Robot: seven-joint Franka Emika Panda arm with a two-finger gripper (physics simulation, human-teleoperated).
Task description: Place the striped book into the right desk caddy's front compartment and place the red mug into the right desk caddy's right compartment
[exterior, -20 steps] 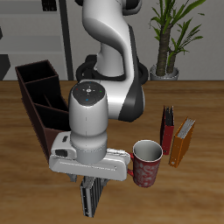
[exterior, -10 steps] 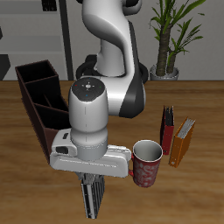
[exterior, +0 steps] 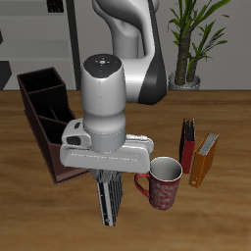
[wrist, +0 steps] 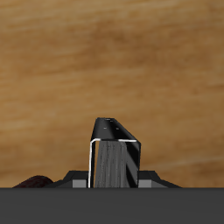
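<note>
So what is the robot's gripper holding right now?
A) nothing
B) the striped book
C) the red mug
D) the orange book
B: the striped book hangs from the gripper above the table, and the wrist view shows its cover between the fingers. The red mug stands on the table beside it, and the orange book stands farther off.

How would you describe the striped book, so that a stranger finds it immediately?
Start at the robot arm's gripper above the wooden table. The striped book hangs upright in it, beside the red mug. Unlike the dark red book and orange book, it has black, grey and white stripes.
</note>
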